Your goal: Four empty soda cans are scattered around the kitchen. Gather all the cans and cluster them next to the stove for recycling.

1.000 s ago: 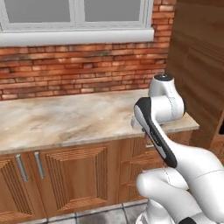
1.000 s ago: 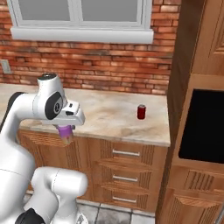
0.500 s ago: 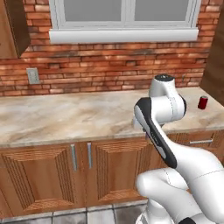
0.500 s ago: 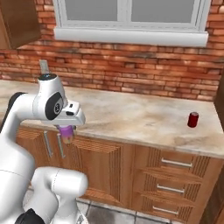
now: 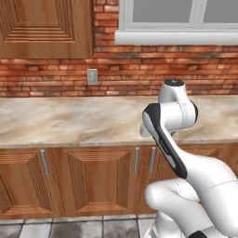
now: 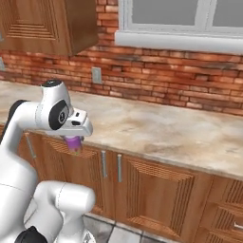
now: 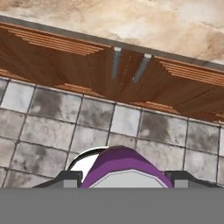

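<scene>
The gripper [image 7: 122,178] clamps one purple can [image 7: 121,168] (top toward camera) above two cabinet handles [image 7: 115,61].

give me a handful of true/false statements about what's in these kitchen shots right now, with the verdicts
1. The gripper holds a purple, rounded thing between its fingertips. True.
2. A red soda can stands on the beige marble countertop. False: this stretch of counter carries no can.
3. A grey wall outlet sits on the red brick wall above the counter. True.
4. The wooden cabinet doors under the counter hang open. False: they are shut.
5. The floor is grey stone tile. True.
6. The black gas stove stands just beside the arm. False: there is no stove here, just counter and cabinets.
</scene>
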### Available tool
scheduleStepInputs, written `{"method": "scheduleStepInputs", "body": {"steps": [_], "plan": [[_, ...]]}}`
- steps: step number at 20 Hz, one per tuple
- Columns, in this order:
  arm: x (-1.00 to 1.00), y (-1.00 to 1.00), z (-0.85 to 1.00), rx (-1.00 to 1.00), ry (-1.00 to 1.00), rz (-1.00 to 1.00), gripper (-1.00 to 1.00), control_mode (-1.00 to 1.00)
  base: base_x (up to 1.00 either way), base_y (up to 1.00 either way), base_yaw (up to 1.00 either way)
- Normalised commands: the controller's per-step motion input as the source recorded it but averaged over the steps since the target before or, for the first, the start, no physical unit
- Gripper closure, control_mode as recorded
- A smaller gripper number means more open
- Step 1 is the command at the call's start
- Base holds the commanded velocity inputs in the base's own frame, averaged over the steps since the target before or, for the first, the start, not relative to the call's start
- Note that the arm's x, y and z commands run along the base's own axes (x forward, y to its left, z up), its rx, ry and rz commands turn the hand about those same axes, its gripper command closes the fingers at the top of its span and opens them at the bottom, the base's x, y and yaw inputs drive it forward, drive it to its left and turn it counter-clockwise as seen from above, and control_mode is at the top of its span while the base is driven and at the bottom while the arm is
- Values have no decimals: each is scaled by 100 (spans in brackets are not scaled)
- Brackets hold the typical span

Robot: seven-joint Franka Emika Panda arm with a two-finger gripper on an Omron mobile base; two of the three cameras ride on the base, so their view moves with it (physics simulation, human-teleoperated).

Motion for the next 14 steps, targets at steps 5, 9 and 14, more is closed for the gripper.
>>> {"method": "scheduleStepInputs", "body": {"steps": [5,9,14], "plan": [[0,0,0,0,0,0,100,100,-16,46,42],[0,0,0,0,0,0,100,100,-14,35,46],[0,0,0,0,0,0,100,100,-13,28,49]]}}
